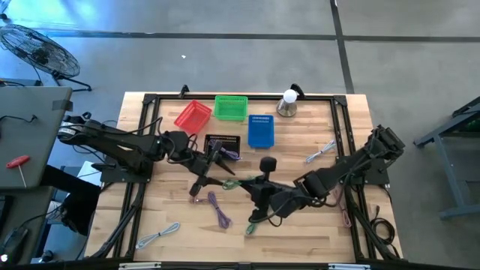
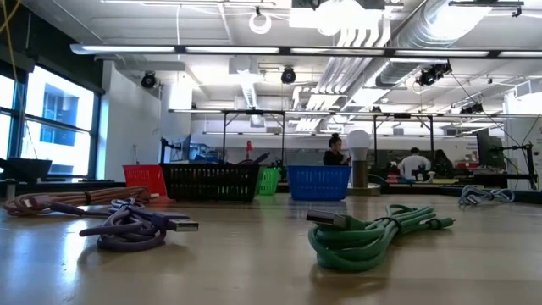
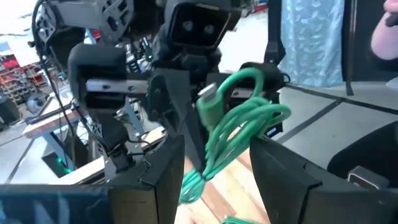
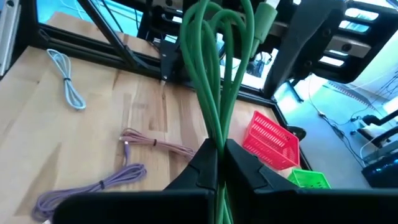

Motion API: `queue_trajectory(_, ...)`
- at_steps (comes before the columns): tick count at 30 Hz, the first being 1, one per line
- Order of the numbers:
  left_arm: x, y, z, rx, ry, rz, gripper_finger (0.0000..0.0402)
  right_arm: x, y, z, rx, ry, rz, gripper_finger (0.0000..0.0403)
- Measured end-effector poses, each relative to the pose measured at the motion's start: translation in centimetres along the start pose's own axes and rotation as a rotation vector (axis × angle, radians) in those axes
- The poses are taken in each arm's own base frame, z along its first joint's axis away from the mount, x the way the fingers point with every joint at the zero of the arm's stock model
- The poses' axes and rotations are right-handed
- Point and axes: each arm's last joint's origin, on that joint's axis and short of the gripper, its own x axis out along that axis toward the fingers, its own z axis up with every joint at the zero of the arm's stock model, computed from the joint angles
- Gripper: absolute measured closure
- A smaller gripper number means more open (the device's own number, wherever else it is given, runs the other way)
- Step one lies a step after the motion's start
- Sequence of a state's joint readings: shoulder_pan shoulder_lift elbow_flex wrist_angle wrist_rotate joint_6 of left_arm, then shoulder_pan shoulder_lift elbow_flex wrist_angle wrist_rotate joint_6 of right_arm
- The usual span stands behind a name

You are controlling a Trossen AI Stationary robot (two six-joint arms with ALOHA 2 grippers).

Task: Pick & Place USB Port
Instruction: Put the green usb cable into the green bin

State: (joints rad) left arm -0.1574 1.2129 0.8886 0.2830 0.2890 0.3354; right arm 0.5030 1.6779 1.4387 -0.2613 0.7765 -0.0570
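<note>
Green USB cable (image 4: 214, 74): light, limp, loops sag and swing; plug end stiff, best hold.
Held above table centre, between both arms.
Right gripper (image 4: 221, 163) clamped tight on bundled strands.
Left gripper (image 3: 214, 158) fingers part open around hanging loops by plug, not closed on them.
Likely handover; slip risk from smooth jacket.
</note>
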Motion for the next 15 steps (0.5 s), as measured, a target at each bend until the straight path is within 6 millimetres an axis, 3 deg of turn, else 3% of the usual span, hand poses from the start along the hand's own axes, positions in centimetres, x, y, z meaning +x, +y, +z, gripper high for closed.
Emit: queue_trajectory(15, 0.23, 0.02, -0.06, 0.004, -0.014, -0.006, 0.0226, 0.88, -0.79, 0.11, 0.014, -0.006, 0.042, 0.0401)
